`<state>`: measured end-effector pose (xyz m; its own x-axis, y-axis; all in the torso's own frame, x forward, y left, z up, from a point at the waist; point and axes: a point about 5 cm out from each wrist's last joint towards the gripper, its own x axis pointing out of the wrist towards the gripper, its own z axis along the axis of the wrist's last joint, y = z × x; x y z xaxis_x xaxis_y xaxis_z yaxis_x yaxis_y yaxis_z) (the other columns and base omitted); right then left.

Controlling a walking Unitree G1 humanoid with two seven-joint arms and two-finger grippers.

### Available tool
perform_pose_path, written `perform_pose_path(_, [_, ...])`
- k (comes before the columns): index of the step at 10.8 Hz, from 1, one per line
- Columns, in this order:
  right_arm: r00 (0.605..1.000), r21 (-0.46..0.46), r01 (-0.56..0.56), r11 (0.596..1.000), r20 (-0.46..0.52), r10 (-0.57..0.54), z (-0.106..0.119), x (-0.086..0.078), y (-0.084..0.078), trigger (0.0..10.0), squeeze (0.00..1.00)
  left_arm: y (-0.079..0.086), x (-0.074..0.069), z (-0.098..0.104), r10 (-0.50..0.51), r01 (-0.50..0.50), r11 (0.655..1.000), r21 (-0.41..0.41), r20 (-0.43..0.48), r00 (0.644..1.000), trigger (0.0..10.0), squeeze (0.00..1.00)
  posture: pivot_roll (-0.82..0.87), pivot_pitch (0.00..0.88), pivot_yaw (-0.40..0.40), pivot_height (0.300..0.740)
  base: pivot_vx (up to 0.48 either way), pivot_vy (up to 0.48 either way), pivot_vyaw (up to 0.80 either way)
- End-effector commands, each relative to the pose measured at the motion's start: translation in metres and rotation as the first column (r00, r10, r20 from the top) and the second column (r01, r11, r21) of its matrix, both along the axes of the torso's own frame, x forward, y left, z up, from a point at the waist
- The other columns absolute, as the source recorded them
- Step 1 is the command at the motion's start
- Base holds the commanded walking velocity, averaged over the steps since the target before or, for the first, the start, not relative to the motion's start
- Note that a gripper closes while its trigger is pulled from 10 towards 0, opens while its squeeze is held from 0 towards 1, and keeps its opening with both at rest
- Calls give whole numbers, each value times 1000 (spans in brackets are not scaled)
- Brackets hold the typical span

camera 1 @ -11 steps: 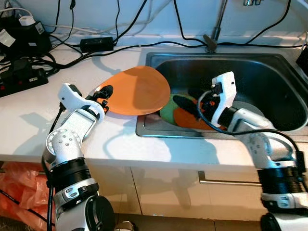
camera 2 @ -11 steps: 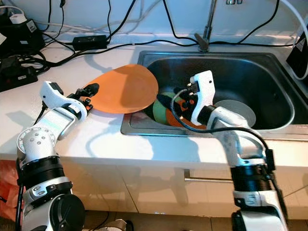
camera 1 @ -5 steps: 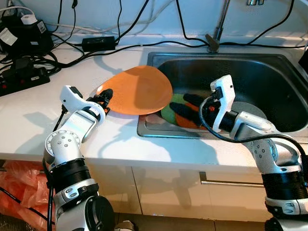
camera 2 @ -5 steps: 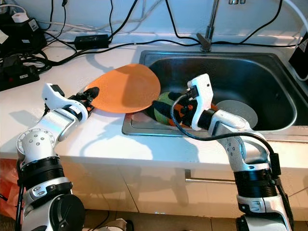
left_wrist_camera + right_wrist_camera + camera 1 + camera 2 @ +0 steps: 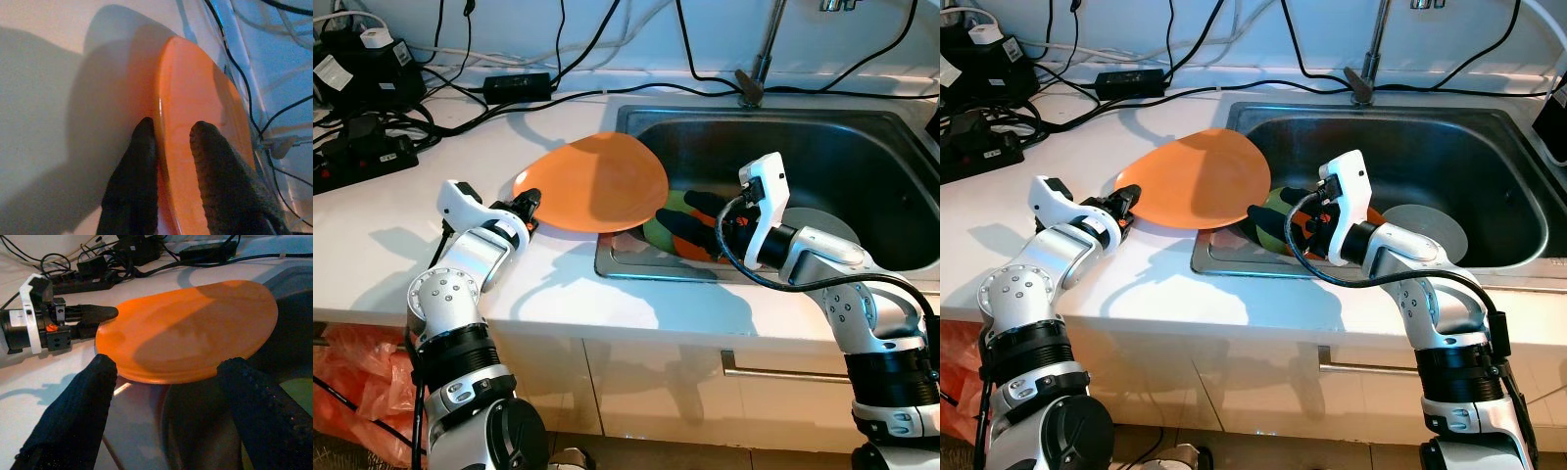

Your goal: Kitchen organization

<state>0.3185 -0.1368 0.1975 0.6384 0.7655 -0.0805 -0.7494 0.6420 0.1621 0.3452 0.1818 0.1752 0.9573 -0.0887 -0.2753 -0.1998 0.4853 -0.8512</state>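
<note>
So your left gripper (image 5: 527, 204) stands open around the plate (image 5: 592, 183) rim mid-frame, half over the sink (image 5: 862, 147). Stiff, slick, probably light; grip the edge. Right gripper (image 5: 700, 211) gapes wide.

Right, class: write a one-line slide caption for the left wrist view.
Left gripper fingers parted around the rim of an orange plate above the white countertop.

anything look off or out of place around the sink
The orange plate is odd: it hangs partly over the sink edge, tilted, its rim between the left hand's open fingers. The right hand is open beside its far edge. A tangle of cables and power strips lies on the counter close to the sink.
</note>
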Motion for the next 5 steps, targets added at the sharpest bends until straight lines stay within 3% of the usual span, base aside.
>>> perform_pose_path(1, [1000, -1, -5, 1000, 5, 5, 2, -3, 1, 10000, 0, 1, 1, 3, 7, -7, 1000, -11, 6, 1000, 0, 0, 115, 63, 56, 740, 0, 0, 0])
perform_pose_path(5, [1000, 6, 0, 1000, 0, 0, 1, -1, 1, 10000, 0, -1, 4, 12, -3, 13, 997, -79, 119, 993, 0, 0, 118, 62, 56, 740, 0, 0, 0])
